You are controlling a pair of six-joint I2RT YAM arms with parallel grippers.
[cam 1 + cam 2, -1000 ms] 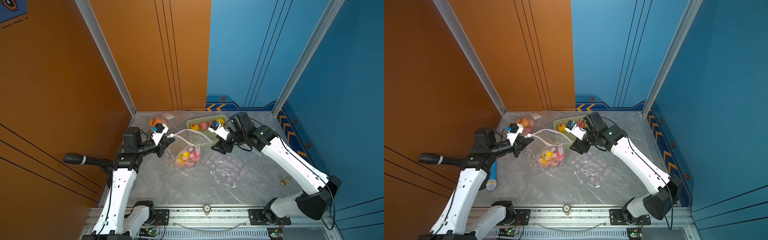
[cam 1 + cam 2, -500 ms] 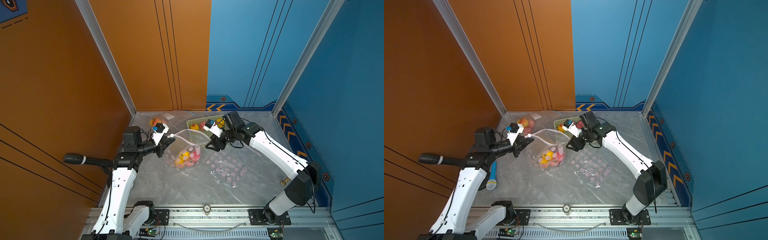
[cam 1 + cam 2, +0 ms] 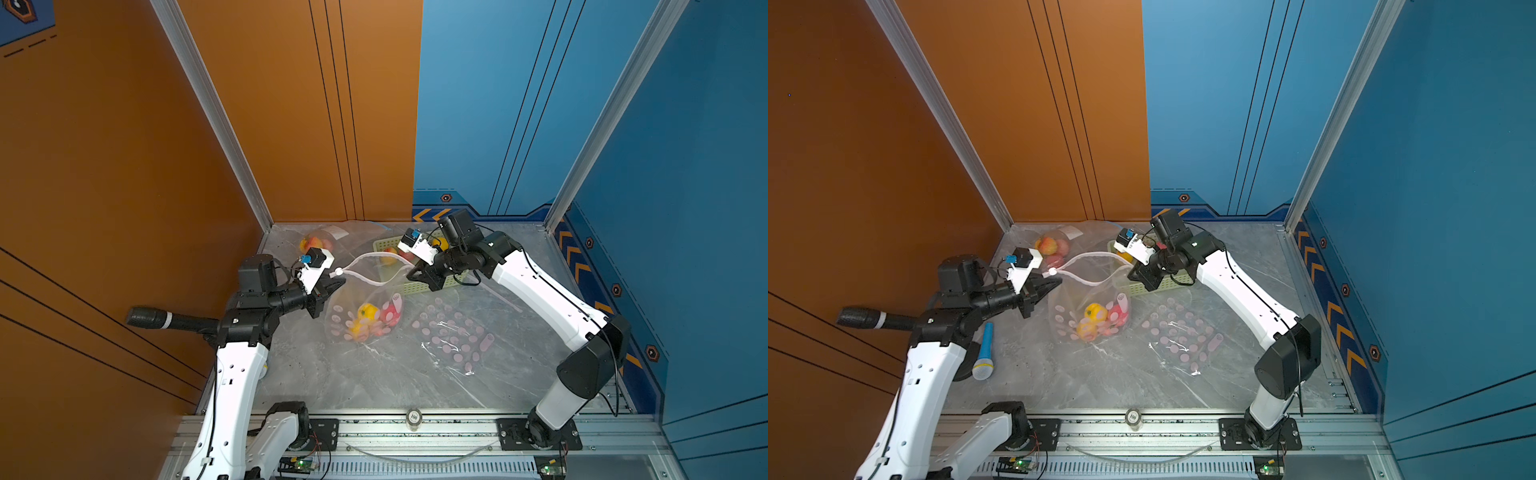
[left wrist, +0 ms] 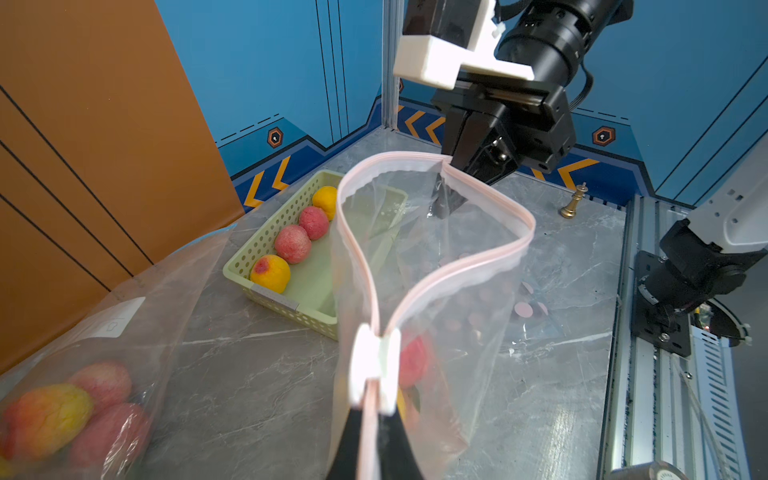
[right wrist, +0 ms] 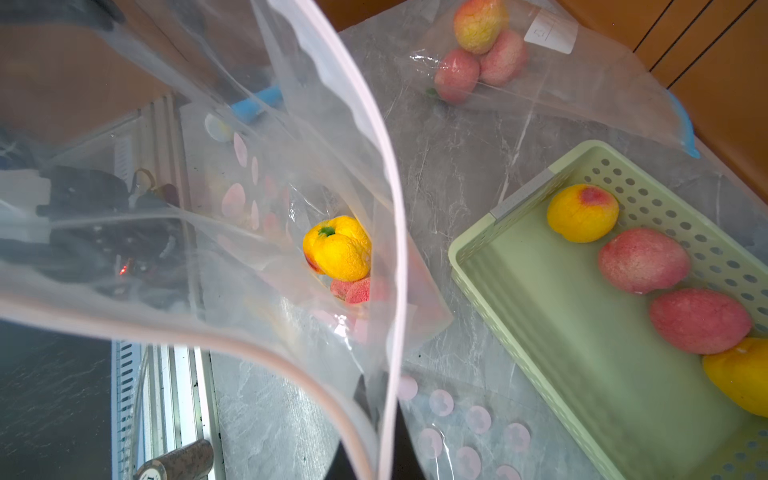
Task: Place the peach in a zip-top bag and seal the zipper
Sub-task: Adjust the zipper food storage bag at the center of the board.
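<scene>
Clear pink-dotted zip-top bag [image 3: 360, 305] pinched at both ends, mouth gaping.
In a top view the left fingers [image 3: 330, 287] and right fingers [image 3: 415, 274] are clamped on opposite ends of the bag's rim. Left wrist: the white slider [image 4: 374, 365] sits just ahead of the left fingers; draw the rim taut before running it. Right wrist: the yellow-orange peach [image 5: 336, 247] lies inside, clear of the track.

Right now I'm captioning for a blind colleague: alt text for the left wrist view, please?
A clear zip-top bag hangs open, its pink zipper pinched by the left end effector beside the white slider and by the right end effector at the far end. Four peaches sit in a green basket beyond.
</scene>
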